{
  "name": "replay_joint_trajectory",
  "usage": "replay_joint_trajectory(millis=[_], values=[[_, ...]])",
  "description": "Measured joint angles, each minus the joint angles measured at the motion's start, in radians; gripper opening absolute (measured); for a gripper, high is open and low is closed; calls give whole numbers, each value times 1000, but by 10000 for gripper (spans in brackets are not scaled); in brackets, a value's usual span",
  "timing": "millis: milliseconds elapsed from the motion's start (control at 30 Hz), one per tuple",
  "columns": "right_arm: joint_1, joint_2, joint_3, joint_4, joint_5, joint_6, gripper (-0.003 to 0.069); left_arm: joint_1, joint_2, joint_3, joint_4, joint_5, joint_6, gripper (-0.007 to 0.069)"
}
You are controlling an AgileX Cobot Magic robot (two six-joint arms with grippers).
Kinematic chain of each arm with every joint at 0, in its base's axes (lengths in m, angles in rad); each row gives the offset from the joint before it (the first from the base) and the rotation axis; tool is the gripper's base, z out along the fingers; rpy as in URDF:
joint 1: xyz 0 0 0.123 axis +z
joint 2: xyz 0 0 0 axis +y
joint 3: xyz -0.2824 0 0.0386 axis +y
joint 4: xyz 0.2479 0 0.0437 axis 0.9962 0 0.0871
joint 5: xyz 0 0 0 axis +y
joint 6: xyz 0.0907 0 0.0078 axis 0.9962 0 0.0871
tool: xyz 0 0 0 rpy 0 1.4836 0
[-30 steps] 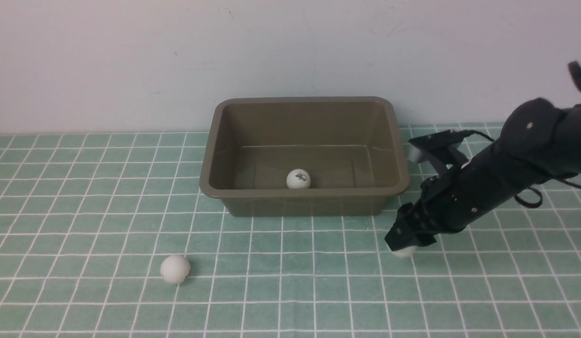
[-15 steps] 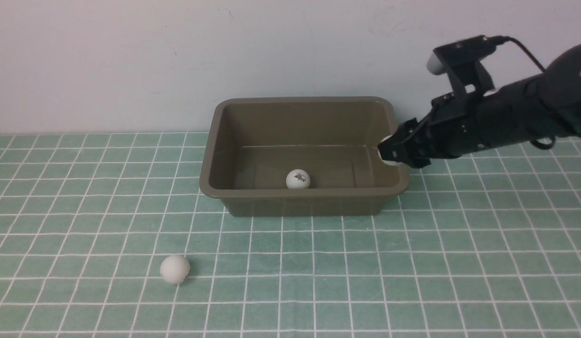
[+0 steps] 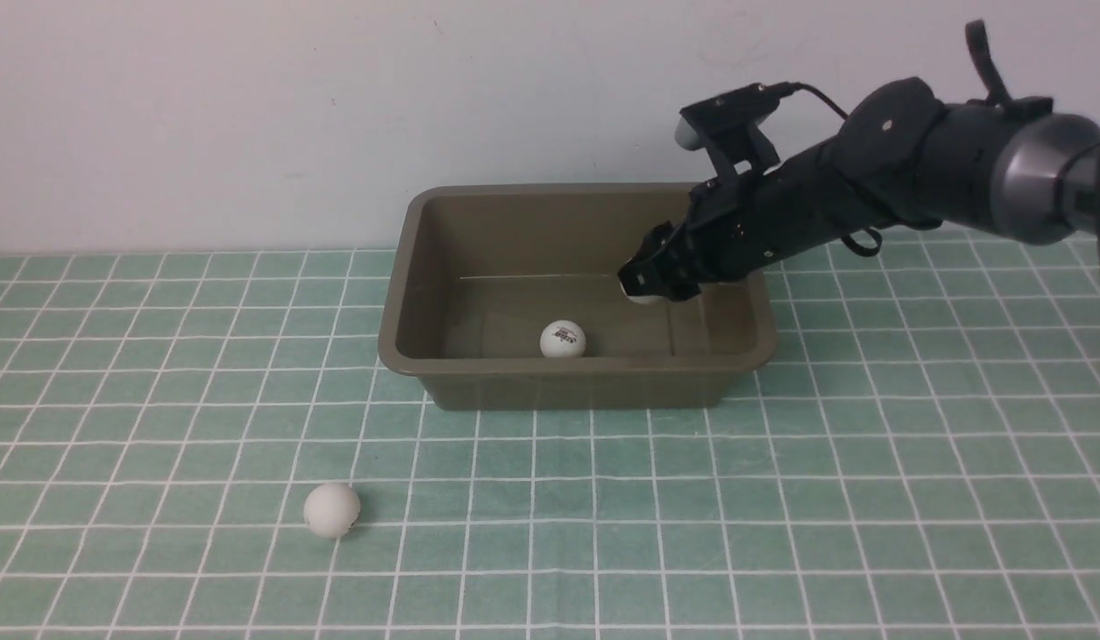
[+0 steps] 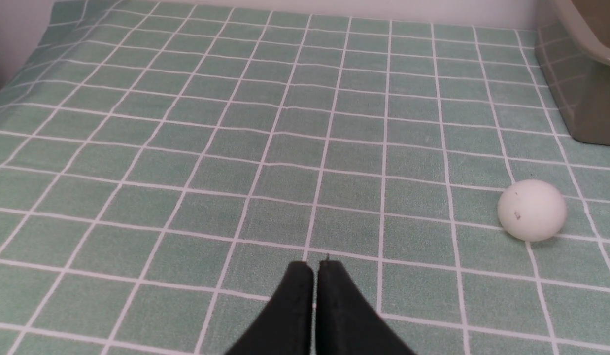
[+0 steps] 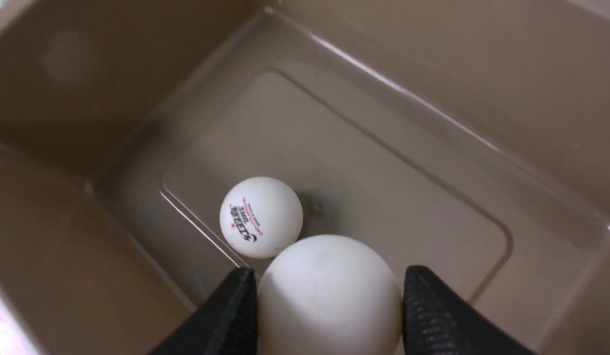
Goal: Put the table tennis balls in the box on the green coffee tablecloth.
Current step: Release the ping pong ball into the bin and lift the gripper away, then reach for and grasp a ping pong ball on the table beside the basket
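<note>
White ball [image 5: 328, 303], pinched by right claw [image 5: 329, 283], barely shows frontally; left claw [image 4: 315, 267] pressed together.

The only print is on the table tennis ball [image 5: 260, 217] lying on the floor of the box [image 5: 433, 98]. It is a dark logo whose bold letters look like "DHS", with a small red star and a red line too fine to read.

Green cloth [image 3: 870, 498]: box [image 3: 568, 391], ball [image 3: 331, 510] (well apart)
</note>
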Motion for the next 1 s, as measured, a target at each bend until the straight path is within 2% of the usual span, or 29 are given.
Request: replay_joint_trajectory(millis=[167,333,433,1000], values=[[0,25,-14,-15,18,0,352,0,0,0,0,0,0,-4],[0,25,-21,-15,17,0,436,0,0,0,0,0,0,-4],[0,25,-21,-15,18,0,456,0,0,0,0,0,0,-4],[0,25,-21,-14,16,0,465,0,0,0,0,-1,0,-4]])
